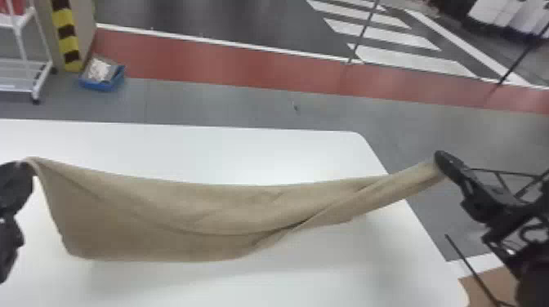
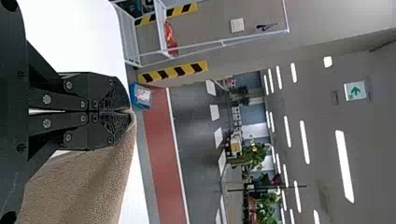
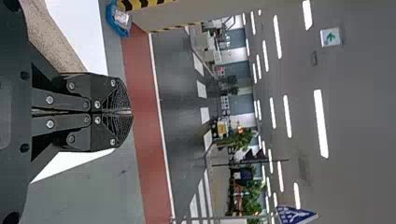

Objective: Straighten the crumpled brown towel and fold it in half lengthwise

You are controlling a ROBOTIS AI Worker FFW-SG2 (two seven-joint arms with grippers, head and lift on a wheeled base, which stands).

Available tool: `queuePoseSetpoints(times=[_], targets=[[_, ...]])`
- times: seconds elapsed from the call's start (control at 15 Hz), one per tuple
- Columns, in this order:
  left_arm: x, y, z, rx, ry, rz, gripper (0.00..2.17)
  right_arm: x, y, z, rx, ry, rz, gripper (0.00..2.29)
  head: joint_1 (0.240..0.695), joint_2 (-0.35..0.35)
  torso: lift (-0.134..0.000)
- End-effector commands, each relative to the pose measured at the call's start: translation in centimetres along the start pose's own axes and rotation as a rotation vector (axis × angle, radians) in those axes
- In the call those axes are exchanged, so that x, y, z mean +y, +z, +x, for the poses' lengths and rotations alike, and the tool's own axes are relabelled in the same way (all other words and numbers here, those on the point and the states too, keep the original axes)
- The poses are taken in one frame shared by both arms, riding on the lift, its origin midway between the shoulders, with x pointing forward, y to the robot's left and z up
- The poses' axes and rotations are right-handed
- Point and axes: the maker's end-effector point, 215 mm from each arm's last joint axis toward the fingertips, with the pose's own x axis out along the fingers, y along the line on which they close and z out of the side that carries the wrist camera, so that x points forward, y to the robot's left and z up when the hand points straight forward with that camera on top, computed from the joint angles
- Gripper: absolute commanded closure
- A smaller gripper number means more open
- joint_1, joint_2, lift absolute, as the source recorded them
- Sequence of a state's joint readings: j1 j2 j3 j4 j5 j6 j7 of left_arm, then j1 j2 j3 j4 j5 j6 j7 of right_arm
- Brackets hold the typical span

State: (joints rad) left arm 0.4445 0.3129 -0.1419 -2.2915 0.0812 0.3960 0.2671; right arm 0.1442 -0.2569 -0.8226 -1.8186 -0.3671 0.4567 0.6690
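Note:
Between my two grippers the brown towel (image 1: 184,212) hangs stretched above the white table (image 1: 261,155), its upper edge sagging slightly. Its left part spreads broad and drops down; toward the right it narrows into a twisted, diagonal fold. At the head view's left edge, my left gripper (image 1: 25,169) holds the upper left corner. In the left wrist view that gripper (image 2: 128,112) is shut, with towel cloth (image 2: 84,186) pinched at its tips. My right gripper (image 1: 440,165) holds the narrow right end beyond the table's right edge; in the right wrist view the gripper (image 3: 130,112) is shut, towel (image 3: 53,39) beside it.
The table's right edge (image 1: 425,228) slants down below the towel's right part. On the floor behind stand a blue bin (image 1: 102,85) and a white wheeled rack (image 1: 24,61). A brown surface (image 1: 490,285) lies at the lower right, near the right arm.

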Motion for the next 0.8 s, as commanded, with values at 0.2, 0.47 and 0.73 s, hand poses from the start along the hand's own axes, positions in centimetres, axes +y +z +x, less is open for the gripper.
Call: queuePoseSetpoints(times=[0.2, 0.47, 0.73], targets=[[-8.9, -5.3, 5.6, 0.078, -0.102, 0.045, 1.38, 0.8, -5.0, 0.1, 0.047, -0.007, 0.017, 1.64, 0.695, -0.35, -0.124], [-10.4, -4.0, 8.9, 0.016, -0.027, 0.024, 1.38, 0.2, -6.3, -1.1, 0.064, -0.022, 0.029, 1.64, 0.695, -0.35, -0.124], [-8.3, 0.3, 8.8, -0.055, 0.015, -0.004, 1.38, -0.6, -2.7, -2.7, -0.021, -0.03, 0.053, 1.64, 0.695, -0.35, -0.124]])
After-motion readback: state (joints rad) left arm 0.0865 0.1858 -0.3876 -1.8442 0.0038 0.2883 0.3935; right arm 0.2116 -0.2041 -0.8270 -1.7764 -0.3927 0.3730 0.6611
